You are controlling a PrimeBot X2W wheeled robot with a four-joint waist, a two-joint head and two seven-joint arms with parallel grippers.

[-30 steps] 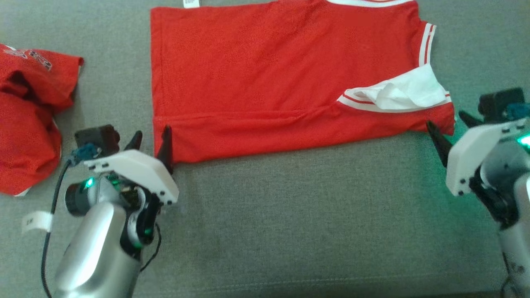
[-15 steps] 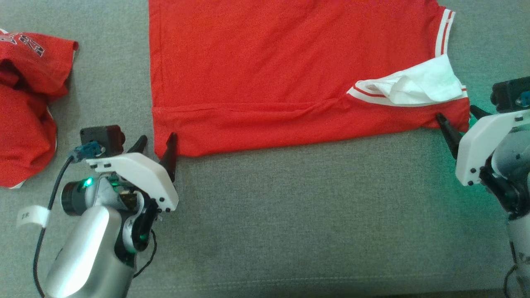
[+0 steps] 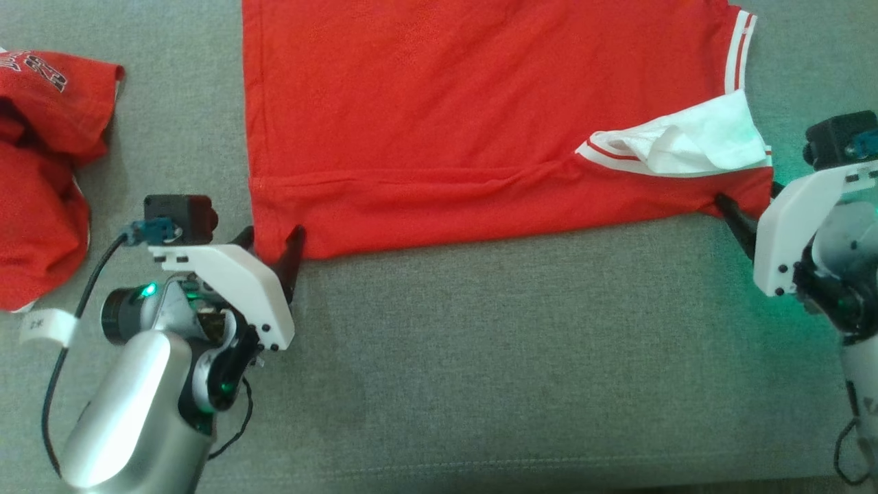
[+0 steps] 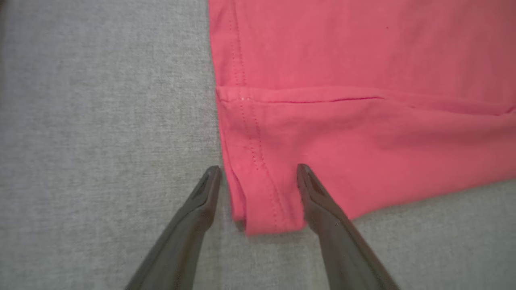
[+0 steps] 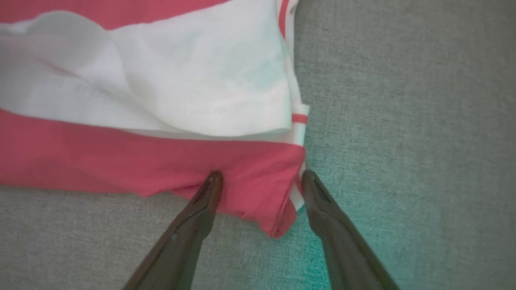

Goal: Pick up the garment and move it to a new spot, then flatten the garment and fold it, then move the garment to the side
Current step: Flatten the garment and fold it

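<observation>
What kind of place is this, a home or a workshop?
Probably a clothes-folding practice spot, though I can't be sure. A grey upholstered surface, like a couch cushion, holds a red shirt spread flat and a second red garment crumpled beside it.

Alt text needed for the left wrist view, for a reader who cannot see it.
The left gripper is open, its two dark fingers straddling the near hemmed corner of a flat red garment. The garment lies on a grey fabric surface, and a folded edge crosses it from side to side.
</observation>
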